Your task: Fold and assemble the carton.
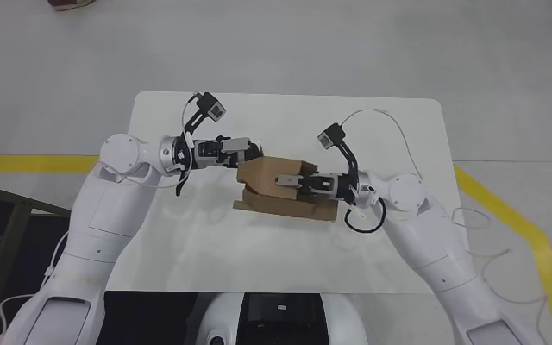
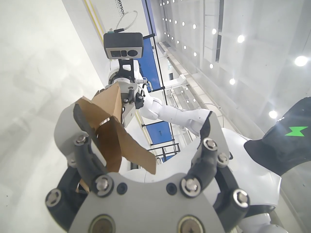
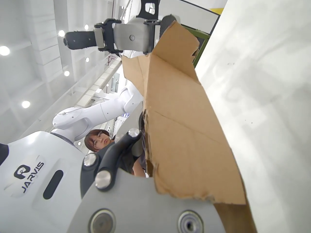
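A brown cardboard carton point(image 1: 278, 186), partly folded, is held up over the middle of the white table point(image 1: 172, 246). My left gripper point(image 1: 250, 155) is at its far left corner and stands open. In the left wrist view one of its fingers point(image 2: 81, 122) rests against a raised flap point(image 2: 114, 134), and the other finger point(image 2: 209, 128) is well clear of it. My right gripper point(image 1: 291, 181) comes in from the right and is shut on a carton wall point(image 3: 179, 127). One of its fingers point(image 3: 141, 124) presses that wall, and the cardboard hides the other.
A thin cable point(image 1: 392, 125) loops over the table's far right part. Yellow floor tape point(image 1: 43, 162) runs past both sides of the table. Bare tabletop lies in front of the carton and to its left.
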### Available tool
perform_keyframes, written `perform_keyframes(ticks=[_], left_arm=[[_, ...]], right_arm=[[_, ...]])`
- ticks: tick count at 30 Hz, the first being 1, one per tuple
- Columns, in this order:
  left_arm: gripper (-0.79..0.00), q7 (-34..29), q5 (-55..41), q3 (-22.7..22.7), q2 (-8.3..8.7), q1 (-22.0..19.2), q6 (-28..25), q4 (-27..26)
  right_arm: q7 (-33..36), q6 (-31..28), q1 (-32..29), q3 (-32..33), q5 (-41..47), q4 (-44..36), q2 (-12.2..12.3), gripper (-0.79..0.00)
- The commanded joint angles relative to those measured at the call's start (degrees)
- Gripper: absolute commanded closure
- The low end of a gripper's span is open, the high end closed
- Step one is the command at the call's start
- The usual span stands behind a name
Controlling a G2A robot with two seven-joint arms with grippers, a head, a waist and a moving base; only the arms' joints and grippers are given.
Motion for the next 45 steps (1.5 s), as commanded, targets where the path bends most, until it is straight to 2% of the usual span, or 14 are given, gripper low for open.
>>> perform_keyframes(ticks=[1,10,27,45], left_arm=[[-0.785,-0.1,-0.1,-0.2,0.04,0.2,-0.1,-0.1],[-0.785,-0.5,-0.6,0.2,0.01,0.7,0.5,-0.6],[-0.785,-1.4,-1.8,1.2,-0.19,1.6,1.4,-1.8],[-0.785,-1.5,-2.1,3.5,-0.93,0.6,1.6,-0.7]], right_arm=[[-0.8,0.0,-0.1,0.5,-0.3,0.1,0.1,0.0],[-3.6,0.1,-0.5,2.8,-1.4,0.0,0.3,0.0],[-13.3,0.4,-1.0,4.4,-6.6,-1.1,0.1,0.0],[-16.9,1.6,-2.2,3.2,-8.7,-4.2,-0.5,0.0]])
